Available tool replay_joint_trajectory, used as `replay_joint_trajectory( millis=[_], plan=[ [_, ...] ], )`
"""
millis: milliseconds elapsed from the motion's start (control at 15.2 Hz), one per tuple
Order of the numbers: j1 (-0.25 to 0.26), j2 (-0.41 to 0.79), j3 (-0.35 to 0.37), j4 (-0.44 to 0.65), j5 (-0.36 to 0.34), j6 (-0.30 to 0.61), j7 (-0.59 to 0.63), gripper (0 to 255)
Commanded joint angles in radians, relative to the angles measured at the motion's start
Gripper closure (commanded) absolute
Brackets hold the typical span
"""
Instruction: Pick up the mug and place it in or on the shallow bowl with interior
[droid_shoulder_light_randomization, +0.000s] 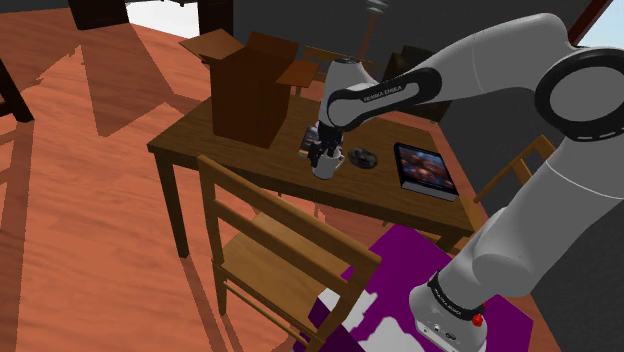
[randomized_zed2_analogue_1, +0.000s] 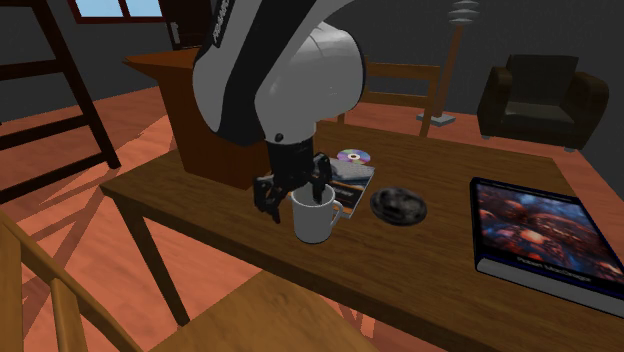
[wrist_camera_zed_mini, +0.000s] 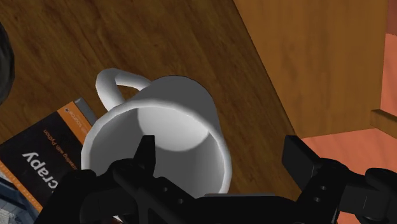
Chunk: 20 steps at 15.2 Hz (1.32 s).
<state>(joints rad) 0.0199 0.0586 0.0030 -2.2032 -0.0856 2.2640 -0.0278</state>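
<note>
A plain white mug (randomized_zed2_analogue_1: 316, 218) stands upright on the wooden table (randomized_zed2_analogue_1: 440, 275), its handle toward the dark shallow bowl (randomized_zed2_analogue_1: 399, 206) a short way to the second exterior view's right. My black gripper (randomized_zed2_analogue_1: 293, 190) has come down on the mug's rim and is open. In the wrist view one finger (wrist_camera_zed_mini: 145, 156) dips inside the mug (wrist_camera_zed_mini: 159, 121) and the other (wrist_camera_zed_mini: 299, 159) stands outside, clear of the wall. The shoulder view has the gripper (droid_shoulder_light_randomization: 320, 154) over the mug (droid_shoulder_light_randomization: 324, 169), with the bowl (droid_shoulder_light_randomization: 362, 157) just beside it.
A brown cardboard box (droid_shoulder_light_randomization: 250, 90) stands behind the mug. A disc (randomized_zed2_analogue_1: 350, 156) lies just behind a thin orange-edged book (wrist_camera_zed_mini: 44, 146) next to the mug. A thick picture-covered book (randomized_zed2_analogue_1: 545, 235) lies beyond the bowl. A wooden chair (droid_shoulder_light_randomization: 270, 250) stands at the table's front edge.
</note>
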Motion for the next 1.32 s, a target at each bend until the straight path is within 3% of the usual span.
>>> replay_joint_trajectory(
  millis=[0,462,528,1254],
  plan=[
    [-0.001,0.011,-0.001,-0.008,-0.001,0.019,0.000,0],
    [-0.001,0.011,-0.001,-0.007,-0.001,0.019,0.000,0],
    [-0.001,0.011,-0.001,-0.007,-0.001,0.019,0.000,255],
    [-0.001,-0.005,-0.001,0.003,0.001,-0.007,-0.002,255]
  ],
)
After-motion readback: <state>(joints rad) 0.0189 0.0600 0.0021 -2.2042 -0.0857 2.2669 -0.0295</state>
